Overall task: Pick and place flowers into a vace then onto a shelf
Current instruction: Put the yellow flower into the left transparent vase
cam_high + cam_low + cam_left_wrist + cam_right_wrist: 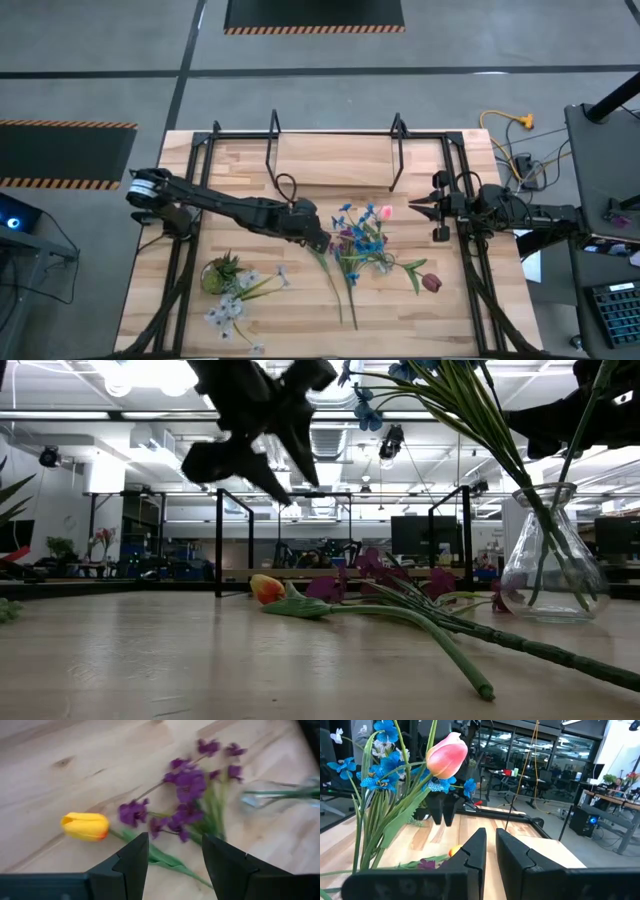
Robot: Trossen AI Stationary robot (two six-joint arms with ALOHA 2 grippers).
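Just below the left gripper (pixel 172 862) lie a yellow tulip (pixel 85 826) and a bunch of purple flowers (pixel 187 795), flat on the wooden table (pixel 300 310). Its two dark fingers are spread apart and hold nothing. The green stem of the tulip runs right under the gap between them. I think the job now is to pick up one more flower. To do it well, the gripper should go straight down so one finger sits on each side of the stem, then close softly on the stem and not on the flower head. It should take one stem only, since the purple ones lie very close. The glass vase (pixel 548 560) stands just past the purple flowers and already holds blue flowers (pixel 365 235) and a pink tulip (pixel 446 756). Lifting slowly would keep the vase from being bumped. The right gripper (pixel 489 851) waits beside the vase with its fingers closed on nothing. The shelf (pixel 335 160) stands farther back, with nothing on it yet.
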